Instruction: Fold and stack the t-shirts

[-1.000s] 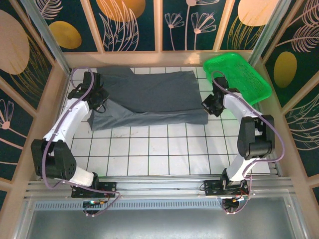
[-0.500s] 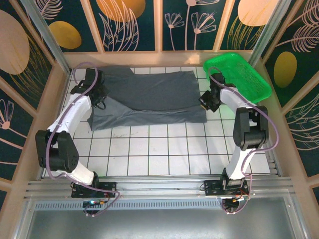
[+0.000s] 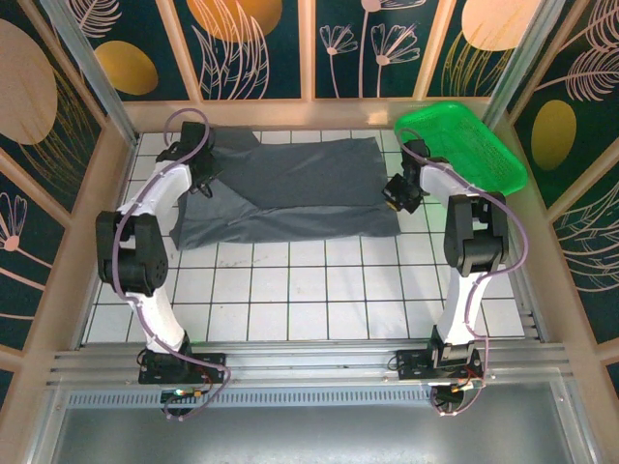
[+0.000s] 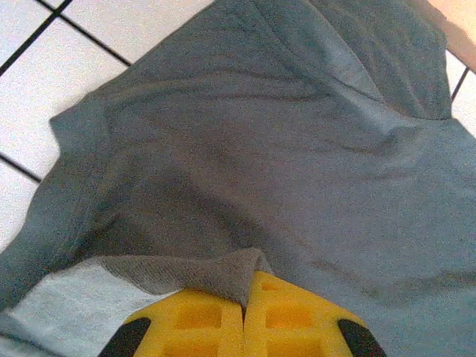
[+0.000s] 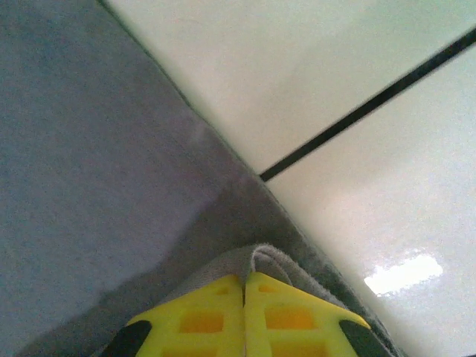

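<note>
Swinging toward 12 o'clock over the past moment, the left gripper [image 3: 201,172] and right gripper [image 3: 397,191], each pinched shut on the t-shirt [image 3: 300,184] spread across the tiles [image 3: 290,290] at 12 o'clock, had drawn its 6 o'clock edge farther back, so the 1st fold seemed close to being laid.

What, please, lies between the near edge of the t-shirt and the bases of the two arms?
Bare white tiles, with the left arm and right arm stretched over them, below the t-shirt in the top external view.
</note>
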{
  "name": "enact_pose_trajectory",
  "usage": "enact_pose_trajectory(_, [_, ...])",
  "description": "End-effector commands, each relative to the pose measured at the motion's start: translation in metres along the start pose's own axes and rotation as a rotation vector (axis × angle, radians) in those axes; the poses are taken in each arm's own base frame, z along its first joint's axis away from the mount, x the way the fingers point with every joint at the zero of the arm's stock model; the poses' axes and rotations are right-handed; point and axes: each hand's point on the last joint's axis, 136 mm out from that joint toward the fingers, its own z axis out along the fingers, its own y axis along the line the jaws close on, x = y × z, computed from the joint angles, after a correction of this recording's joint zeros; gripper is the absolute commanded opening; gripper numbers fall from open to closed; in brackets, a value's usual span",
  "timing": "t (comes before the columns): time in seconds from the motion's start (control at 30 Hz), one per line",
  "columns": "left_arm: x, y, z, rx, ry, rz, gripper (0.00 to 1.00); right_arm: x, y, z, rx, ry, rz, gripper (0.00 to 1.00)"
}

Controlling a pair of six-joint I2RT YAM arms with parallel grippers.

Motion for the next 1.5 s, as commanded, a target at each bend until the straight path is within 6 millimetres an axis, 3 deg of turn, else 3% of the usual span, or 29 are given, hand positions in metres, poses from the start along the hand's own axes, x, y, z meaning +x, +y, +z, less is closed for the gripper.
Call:
enact_pose_trajectory(0.0, [-0.025,-0.013,0.005,0.019,-0.068,0.098,0.03,-0.009,0.009,-0.01,0.008,-0.033,-0.056,0.23])
enact_pose_trajectory(0.03, [-0.027,-0.013,0.005,0.016,-0.074,0.107,0.12,-0.011,0.011,-0.014,0.004,-0.043,-0.067,0.28])
enact_pose_trajectory(0.17, [-0.027,-0.004,-0.001,-0.022,-0.073,0.138,0.64,-0.013,0.011,-0.036,0.009,-0.098,-0.111,0.45])
enact_pose_trajectory(0.23, [-0.023,0.006,-0.011,-0.054,-0.062,0.144,0.78,-0.009,0.007,-0.047,0.009,-0.115,-0.126,0.5])
enact_pose_trajectory(0.33, [-0.003,0.029,-0.031,-0.086,-0.032,0.115,0.77,0.005,-0.002,-0.061,0.005,-0.132,-0.15,0.52])
enact_pose_trajectory(0.43, [0.032,0.059,-0.044,-0.096,0.044,0.053,0.69,0.027,-0.012,-0.066,-0.017,-0.123,-0.172,0.51])
enact_pose_trajectory(0.6, [0.093,0.123,-0.033,-0.138,0.223,-0.073,0.55,0.06,-0.031,-0.058,-0.029,-0.064,-0.192,0.5])
enact_pose_trajectory(0.7, [0.106,0.156,-0.028,-0.176,0.265,-0.167,0.54,0.072,-0.046,-0.05,-0.018,-0.036,-0.183,0.5])
enact_pose_trajectory(0.77, [0.111,0.167,-0.024,-0.155,0.272,-0.241,0.53,0.077,-0.051,-0.045,-0.022,-0.021,-0.173,0.5])
enact_pose_trajectory(1.07, [0.121,0.184,-0.007,-0.173,0.286,-0.332,0.52,0.079,-0.069,-0.027,0.007,0.001,-0.138,0.5])
enact_pose_trajectory(1.33, [0.103,0.169,0.012,-0.101,0.239,-0.361,0.48,0.07,-0.062,-0.018,0.004,0.004,-0.129,0.49])
enact_pose_trajectory(1.47, [0.101,0.167,0.017,-0.085,0.227,-0.378,0.42,0.068,-0.06,-0.008,0.009,0.026,-0.127,0.43])
